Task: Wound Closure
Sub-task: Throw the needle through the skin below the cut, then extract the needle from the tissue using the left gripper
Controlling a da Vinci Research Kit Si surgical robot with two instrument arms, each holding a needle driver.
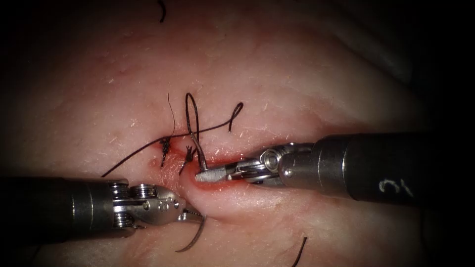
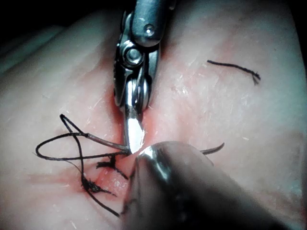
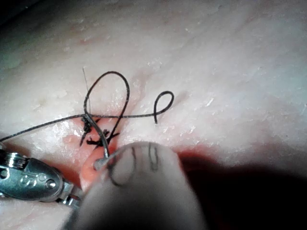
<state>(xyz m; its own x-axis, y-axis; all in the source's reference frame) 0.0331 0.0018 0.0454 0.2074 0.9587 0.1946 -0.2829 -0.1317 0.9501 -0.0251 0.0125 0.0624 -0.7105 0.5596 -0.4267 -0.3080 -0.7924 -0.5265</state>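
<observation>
The curved needle stands in the tissue at the cut. Its grey tail part rises on the far edge, and its pointed end curves out on the near edge. My right tool lies along the cut from the right, jaws shut on the needle near the tail. My left tool comes in from the left, jaws shut on the emerging part. Black thread loops from the tail across the tissue. The left wrist view has the right tool and the needle point.
Two knotted stitches close the cut's left end. Red fluid wets the open part. Loose cut ends of thread lie at the far edge and the near edge. The left tool appears in the right wrist view.
</observation>
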